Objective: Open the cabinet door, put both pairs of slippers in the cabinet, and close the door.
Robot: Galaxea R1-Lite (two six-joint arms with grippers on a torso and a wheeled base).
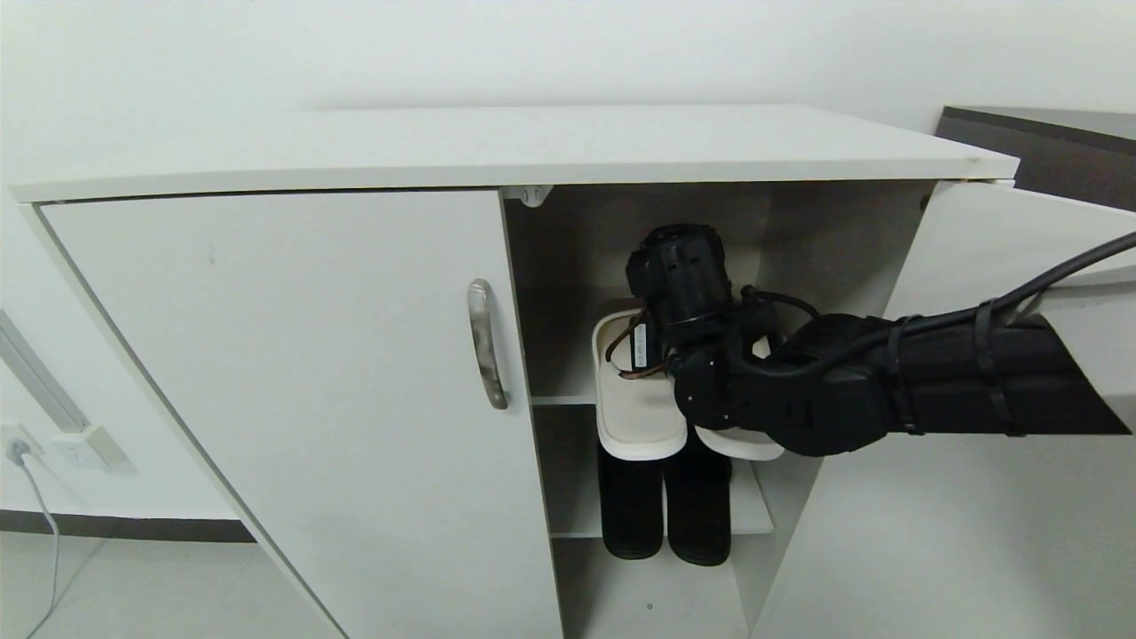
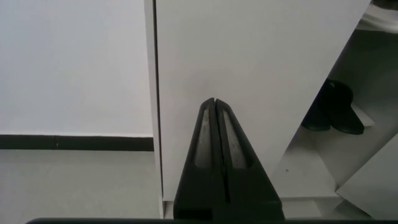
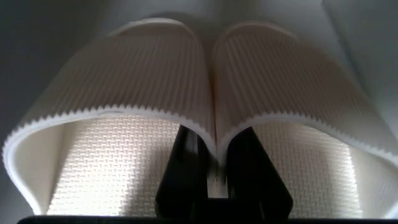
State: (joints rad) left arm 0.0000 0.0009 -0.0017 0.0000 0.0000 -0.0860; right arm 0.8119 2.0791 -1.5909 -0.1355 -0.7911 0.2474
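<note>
Right tool (image 3: 214,146) pinches ribbed cream slippers (image 3: 143,74) together; left tool (image 2: 214,109) closed, empty.

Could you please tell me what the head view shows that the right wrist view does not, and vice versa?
Head view adds: the cabinet's closed left door with its handle, the open right door, and black slippers on the lower shelf. Right wrist view adds: the right gripper shut on the inner strap edges of the white slippers. Both share: the white slippers, lying side by side.
</note>
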